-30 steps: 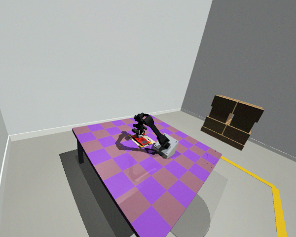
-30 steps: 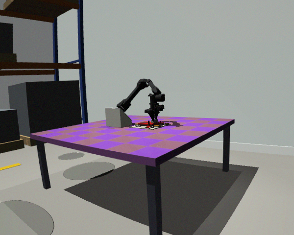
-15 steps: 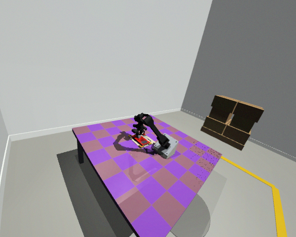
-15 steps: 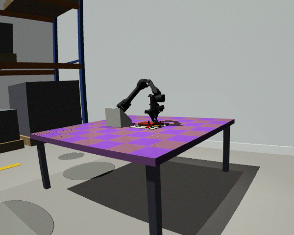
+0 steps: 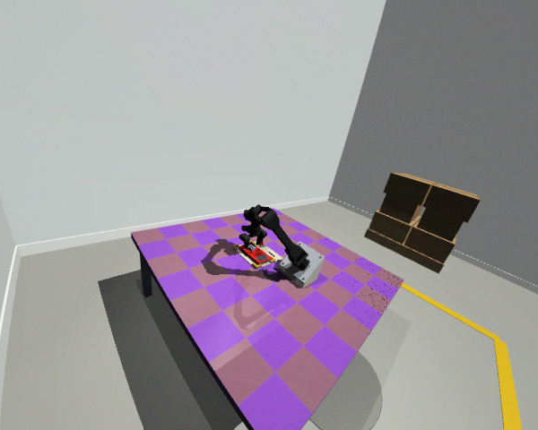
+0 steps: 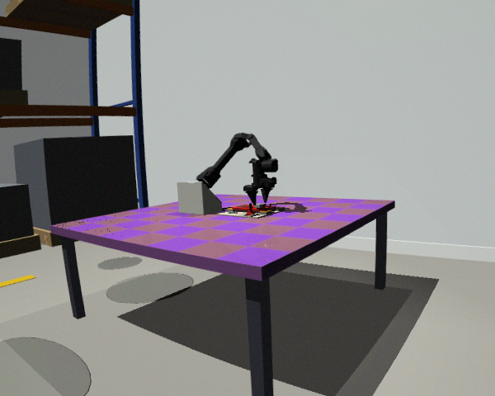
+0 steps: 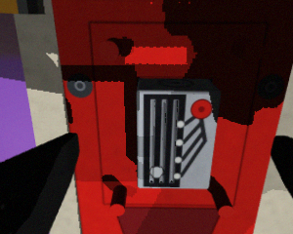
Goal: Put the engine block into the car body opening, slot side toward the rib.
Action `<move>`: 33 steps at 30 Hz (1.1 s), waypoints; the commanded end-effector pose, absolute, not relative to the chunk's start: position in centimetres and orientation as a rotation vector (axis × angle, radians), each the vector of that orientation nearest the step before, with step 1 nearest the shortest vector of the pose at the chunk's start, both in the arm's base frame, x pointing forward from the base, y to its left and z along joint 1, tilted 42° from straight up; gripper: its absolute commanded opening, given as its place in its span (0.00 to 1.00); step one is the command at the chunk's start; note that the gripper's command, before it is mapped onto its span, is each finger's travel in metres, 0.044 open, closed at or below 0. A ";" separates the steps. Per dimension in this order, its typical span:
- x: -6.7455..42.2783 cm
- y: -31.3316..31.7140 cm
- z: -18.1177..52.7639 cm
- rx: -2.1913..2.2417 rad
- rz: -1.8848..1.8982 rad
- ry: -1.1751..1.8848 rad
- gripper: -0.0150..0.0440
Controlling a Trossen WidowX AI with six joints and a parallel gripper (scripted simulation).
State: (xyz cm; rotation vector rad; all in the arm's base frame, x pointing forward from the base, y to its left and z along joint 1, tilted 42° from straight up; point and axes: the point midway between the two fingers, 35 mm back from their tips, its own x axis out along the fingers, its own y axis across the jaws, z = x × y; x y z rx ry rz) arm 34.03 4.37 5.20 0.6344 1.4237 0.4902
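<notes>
The grey engine block (image 7: 178,141), with black grooves and a red round cap, sits inside the opening of the red car body (image 7: 103,146) (image 5: 256,253) (image 6: 256,208). In the wrist view its top looks higher than the body's surface. The car body lies on a pale base board (image 7: 44,117) (image 5: 270,252) on the checkered table (image 5: 278,342) (image 6: 222,242). My gripper (image 7: 174,143) (image 5: 253,241) (image 6: 258,200) is open. Its two black fingers stand wide on either side of the block, apart from it, just above the car body.
The arm's grey base block (image 5: 307,269) (image 6: 192,198) stands on the table right beside the board. A cardboard box (image 5: 422,217) stands on the floor by the dark wall. A blue shelf rack (image 6: 134,102) and dark crates (image 6: 81,174) stand behind the table.
</notes>
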 end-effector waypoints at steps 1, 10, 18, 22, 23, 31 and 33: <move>34.0 4.4 5.2 0.633 0.490 1.423 1.00; 33.9 3.4 6.2 0.639 0.489 1.425 1.00; 33.9 3.4 6.2 0.639 0.489 1.425 0.78; 33.9 3.4 6.2 0.639 0.489 1.425 0.60; 33.9 3.4 6.2 0.639 0.489 1.425 0.56; 33.9 3.4 6.2 0.639 0.489 1.425 0.25; 33.9 3.4 6.2 0.639 0.489 1.425 0.25</move>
